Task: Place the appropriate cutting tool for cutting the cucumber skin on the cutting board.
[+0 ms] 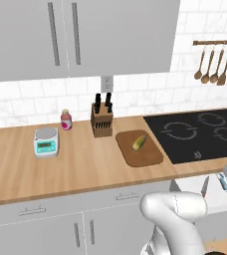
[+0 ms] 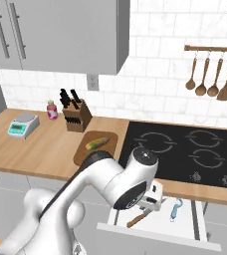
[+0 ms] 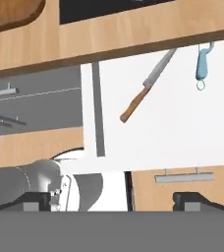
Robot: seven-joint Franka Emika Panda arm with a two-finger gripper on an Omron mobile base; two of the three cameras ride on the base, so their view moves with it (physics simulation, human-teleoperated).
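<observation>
Lying mid-drawer [image 3: 182,142], peeler [image 3: 202,61], knife [image 3: 146,91] apart

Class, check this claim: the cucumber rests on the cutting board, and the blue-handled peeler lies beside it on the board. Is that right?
Not quite. The cucumber does rest on the cutting board, but the peeler lies in the open drawer below the counter, next to a wooden-handled knife, as the hand view shows.

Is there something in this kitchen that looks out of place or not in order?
Nothing is spilled or damaged. One drawer under the counter stands pulled open, with a light-blue peeler and a wooden-handled knife lying loose and slanted inside. The cucumber lies alone on the cutting board, and the open gripper holds nothing.
</observation>
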